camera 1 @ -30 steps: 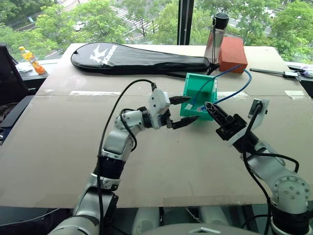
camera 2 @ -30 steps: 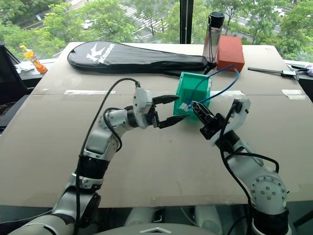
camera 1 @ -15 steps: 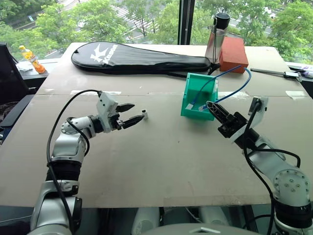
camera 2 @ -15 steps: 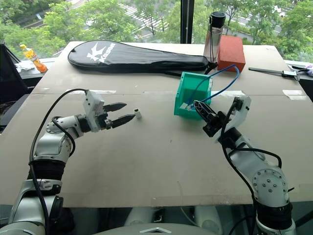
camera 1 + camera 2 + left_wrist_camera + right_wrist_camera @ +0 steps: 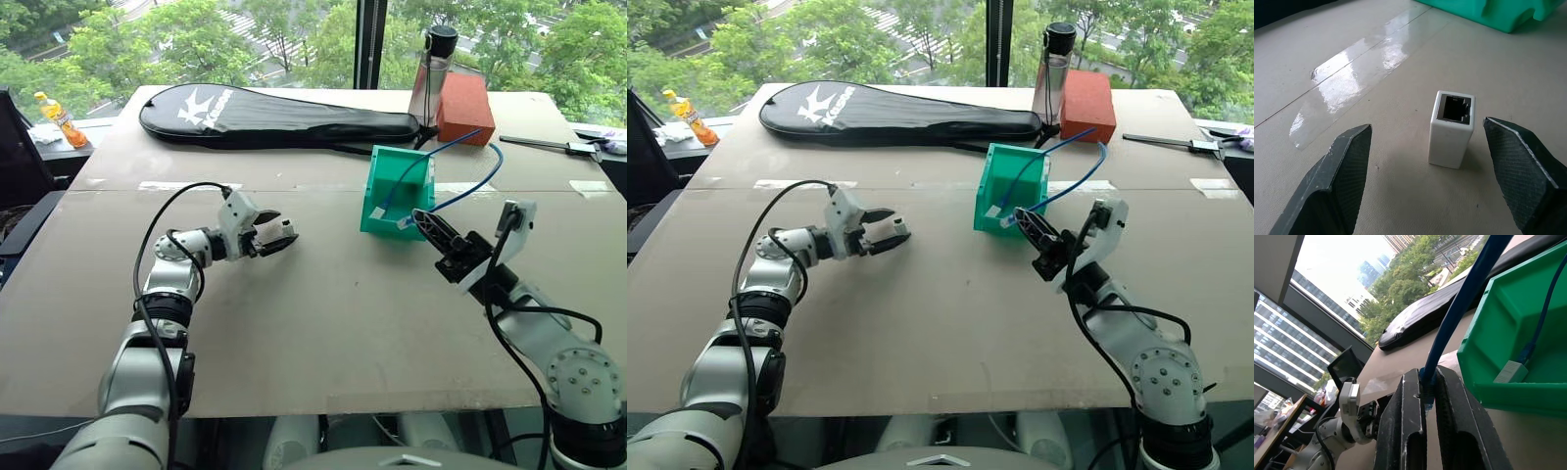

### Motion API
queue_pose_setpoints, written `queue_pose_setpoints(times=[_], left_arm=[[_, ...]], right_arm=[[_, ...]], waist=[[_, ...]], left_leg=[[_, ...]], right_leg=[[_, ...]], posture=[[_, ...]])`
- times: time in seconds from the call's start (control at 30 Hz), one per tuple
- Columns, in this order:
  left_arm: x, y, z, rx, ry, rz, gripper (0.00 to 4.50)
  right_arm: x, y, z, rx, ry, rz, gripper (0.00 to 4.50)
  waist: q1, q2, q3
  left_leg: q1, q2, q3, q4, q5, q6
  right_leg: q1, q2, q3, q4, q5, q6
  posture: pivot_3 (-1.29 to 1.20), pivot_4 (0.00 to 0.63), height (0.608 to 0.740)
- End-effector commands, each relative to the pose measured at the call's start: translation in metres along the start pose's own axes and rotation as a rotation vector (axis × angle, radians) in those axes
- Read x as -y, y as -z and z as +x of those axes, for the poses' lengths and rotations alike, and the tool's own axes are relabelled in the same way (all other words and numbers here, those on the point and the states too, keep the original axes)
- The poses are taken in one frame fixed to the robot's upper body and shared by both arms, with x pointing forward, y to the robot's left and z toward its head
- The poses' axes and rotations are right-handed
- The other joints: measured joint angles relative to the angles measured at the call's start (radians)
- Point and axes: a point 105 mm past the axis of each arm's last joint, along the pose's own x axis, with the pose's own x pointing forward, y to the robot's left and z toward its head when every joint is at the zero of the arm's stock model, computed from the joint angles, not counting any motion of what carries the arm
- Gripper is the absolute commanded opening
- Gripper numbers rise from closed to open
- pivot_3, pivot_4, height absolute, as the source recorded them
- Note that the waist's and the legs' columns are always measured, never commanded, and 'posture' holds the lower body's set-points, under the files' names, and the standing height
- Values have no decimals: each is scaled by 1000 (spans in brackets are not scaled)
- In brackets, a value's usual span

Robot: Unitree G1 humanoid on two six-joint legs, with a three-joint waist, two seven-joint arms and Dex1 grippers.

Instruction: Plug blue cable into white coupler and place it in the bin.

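The left gripper, jaws apart, is straddling the upright coupler on the table; the right gripper is pinching the cable beside the bin. Next: closing squarely on the coupler

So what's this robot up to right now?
It's joining a cable to a coupler. The right gripper is shut on the blue cable beside the green bin. The left gripper is open around the white coupler, which stands on the table, not yet gripped. A second blue cord already lies in the bin.
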Motion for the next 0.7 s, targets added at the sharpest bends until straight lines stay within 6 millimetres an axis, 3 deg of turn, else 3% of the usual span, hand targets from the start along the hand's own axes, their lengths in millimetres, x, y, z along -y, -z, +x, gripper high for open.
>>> queue_pose_setpoints(times=[0.03,0.13,0.17,0.23,0.4,0.67,0.7], left_arm=[[0,-8,2,23,26,39,2854],[2,-3,2,9,41,42,1600],[2,-2,1,4,44,43,949],[3,-2,1,9,50,39,381],[15,-19,13,74,117,57,407],[83,-56,50,162,343,99,407],[99,-61,59,162,396,115,407]], right_arm=[[-12,-10,-5,52,-29,-22,0],[-12,-10,-7,54,-22,-28,0],[-12,-10,-8,54,-21,-30,0],[-12,-10,-8,49,-22,-44,0],[-16,-10,-7,-2,-72,-179,0],[-23,-6,3,-172,-243,-501,0],[-21,-2,5,-236,-279,-570,0]], waist=[[0,0,0],[-2,0,0],[-2,0,0],[-1,0,0],[1,0,0],[0,0,0],[0,0,0]], left_leg=[[0,0,0,0,0,0],[0,0,0,0,0,0],[0,0,0,0,0,0],[0,0,0,0,0,0],[0,0,0,0,0,0],[-1,0,0,0,0,1],[-1,0,-1,0,0,1]], right_leg=[[0,0,0,0,0,0],[0,0,0,0,0,0],[0,0,0,0,0,0],[0,0,0,0,0,0],[0,0,0,0,0,0],[0,0,0,0,0,0],[0,1,0,0,0,0]], posture=[[0,150,740],[0,150,740],[0,150,740],[0,150,740],[0,150,740],[0,150,740],[0,150,740]])
